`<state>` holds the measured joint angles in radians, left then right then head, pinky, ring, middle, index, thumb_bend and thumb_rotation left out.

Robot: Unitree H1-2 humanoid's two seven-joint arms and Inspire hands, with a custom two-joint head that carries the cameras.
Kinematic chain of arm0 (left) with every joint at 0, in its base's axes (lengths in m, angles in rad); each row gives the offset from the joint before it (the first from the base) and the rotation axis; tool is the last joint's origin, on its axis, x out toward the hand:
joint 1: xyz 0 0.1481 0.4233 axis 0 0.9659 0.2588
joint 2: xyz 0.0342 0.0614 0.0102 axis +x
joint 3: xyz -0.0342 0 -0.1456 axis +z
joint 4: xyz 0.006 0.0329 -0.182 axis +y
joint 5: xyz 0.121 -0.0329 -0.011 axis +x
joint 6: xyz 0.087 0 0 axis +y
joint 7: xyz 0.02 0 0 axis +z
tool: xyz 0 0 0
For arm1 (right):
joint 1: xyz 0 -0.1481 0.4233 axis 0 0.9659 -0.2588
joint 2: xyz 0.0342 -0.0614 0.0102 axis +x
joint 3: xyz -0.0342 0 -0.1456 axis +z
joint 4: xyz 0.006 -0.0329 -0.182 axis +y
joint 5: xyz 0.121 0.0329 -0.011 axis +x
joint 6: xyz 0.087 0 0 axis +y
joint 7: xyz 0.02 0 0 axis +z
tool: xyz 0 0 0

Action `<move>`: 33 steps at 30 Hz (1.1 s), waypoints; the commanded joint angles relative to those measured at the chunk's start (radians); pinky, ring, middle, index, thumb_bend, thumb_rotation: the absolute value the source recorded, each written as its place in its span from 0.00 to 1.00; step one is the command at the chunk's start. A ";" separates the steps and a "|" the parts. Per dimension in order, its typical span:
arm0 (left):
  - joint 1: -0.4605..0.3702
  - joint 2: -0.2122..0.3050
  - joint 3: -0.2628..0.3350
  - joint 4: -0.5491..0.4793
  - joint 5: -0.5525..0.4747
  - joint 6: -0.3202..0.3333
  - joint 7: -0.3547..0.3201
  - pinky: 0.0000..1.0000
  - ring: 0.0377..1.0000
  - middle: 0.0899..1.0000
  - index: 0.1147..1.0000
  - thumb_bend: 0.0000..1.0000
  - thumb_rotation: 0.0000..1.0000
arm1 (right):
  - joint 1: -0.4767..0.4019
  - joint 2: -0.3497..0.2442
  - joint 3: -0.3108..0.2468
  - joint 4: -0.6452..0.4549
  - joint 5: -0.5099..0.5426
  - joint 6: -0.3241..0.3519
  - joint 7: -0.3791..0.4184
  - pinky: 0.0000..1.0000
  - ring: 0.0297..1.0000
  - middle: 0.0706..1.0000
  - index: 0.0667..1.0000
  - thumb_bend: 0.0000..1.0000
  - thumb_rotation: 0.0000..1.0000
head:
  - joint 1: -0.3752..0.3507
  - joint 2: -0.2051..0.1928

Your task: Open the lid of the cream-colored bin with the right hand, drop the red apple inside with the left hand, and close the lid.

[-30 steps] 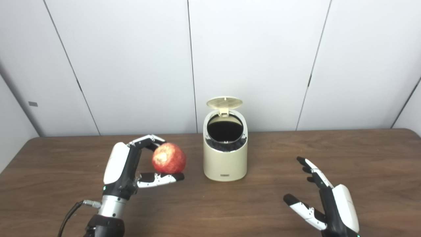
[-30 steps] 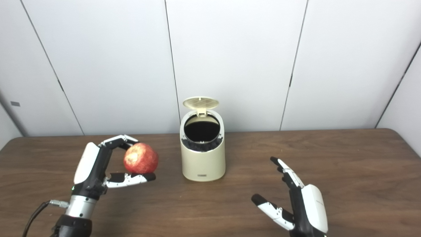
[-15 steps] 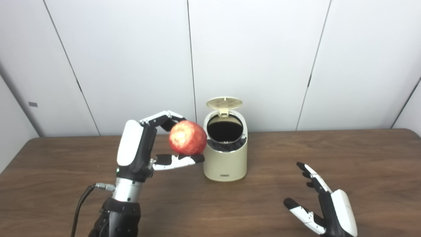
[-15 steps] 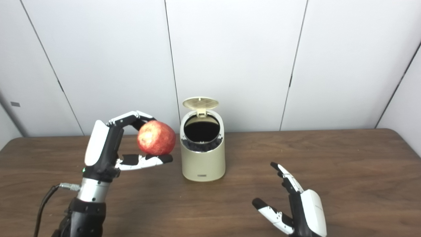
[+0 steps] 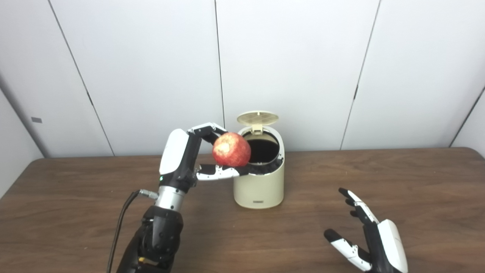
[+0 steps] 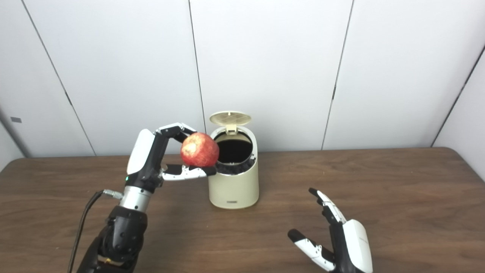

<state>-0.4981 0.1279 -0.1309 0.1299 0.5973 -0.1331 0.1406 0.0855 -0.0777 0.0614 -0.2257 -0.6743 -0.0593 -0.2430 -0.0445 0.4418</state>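
Left hand (image 5: 182,163): raised above the dark brown wooden worktop (image 5: 75,212), forearm near upright, fingers (image 5: 206,130) arched over and thumb beneath, clamped on the round red apple (image 5: 231,149). The apple is held at the left rim of the cream-colored cylindrical bin (image 5: 259,182), level with its dark opening, not inside. The bin's round hinged lid (image 5: 257,118) stands raised at the rear. A small dark label low on the bin's front carries writing too small to read. Right hand (image 5: 373,242): low near the worktop's front, well apart from the bin, fingers spread, holding nothing.
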 commanded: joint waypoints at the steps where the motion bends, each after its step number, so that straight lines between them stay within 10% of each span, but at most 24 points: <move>1: -0.063 -0.009 0.006 0.008 0.009 0.001 0.038 0.60 0.47 0.41 0.42 0.50 0.00 | -0.008 0.004 0.001 -0.021 -0.008 -0.019 -0.020 0.74 0.83 0.87 0.86 0.76 0.98 | -0.002 0.003; 8: -0.106 -0.038 0.001 0.057 -0.012 0.050 0.037 0.31 0.39 0.42 0.43 0.50 0.00 | -0.001 0.007 0.000 -0.025 -0.005 -0.020 -0.024 0.73 0.83 0.86 0.85 0.77 0.98 | -0.005 0.010; 33: -0.199 -0.103 -0.065 0.171 0.019 0.104 0.093 0.25 0.34 0.40 0.47 0.50 0.00 | -0.001 0.022 -0.007 -0.048 0.005 -0.006 -0.031 0.77 0.84 0.86 0.85 0.74 0.96 | -0.017 0.015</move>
<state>-0.6299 0.0281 -0.1918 0.3129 0.5980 -0.0154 0.2082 0.1028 -0.0654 0.0562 -0.2325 -0.6708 -0.0485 -0.2590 -0.0614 0.4556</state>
